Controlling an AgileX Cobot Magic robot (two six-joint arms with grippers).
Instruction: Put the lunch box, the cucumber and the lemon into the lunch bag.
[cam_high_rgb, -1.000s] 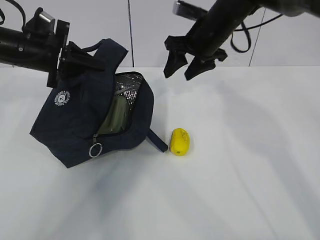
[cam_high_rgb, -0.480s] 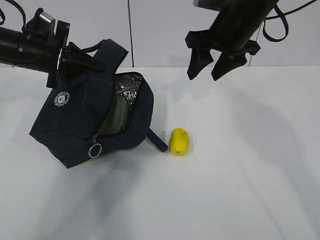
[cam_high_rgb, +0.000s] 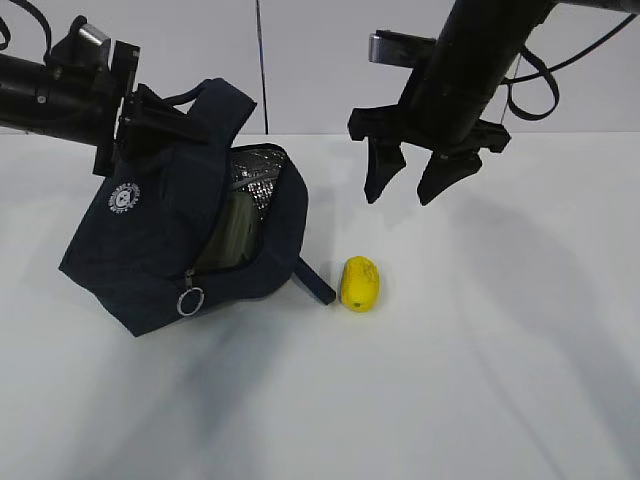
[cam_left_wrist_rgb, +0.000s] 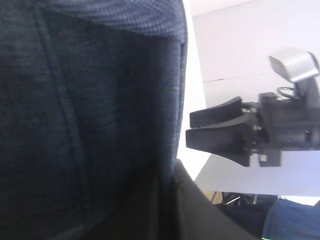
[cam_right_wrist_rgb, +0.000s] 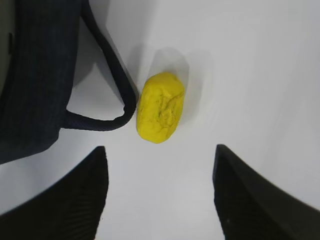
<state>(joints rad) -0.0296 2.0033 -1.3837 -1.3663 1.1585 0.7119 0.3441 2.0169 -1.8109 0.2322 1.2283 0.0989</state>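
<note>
White table bears bumpy yellow lemon beside navy lunch bag.

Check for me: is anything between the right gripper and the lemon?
Nothing visible is. The right gripper hangs open above the lemon, which lies alone on the table. The bag's loose handle lies right beside the lemon, not over it.

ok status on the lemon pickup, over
Left gripper shut on lunch bag flap, bag propped open. Right gripper open, empty, above lemon. Lemon on table beside loose bag strap, nothing else near.
</note>
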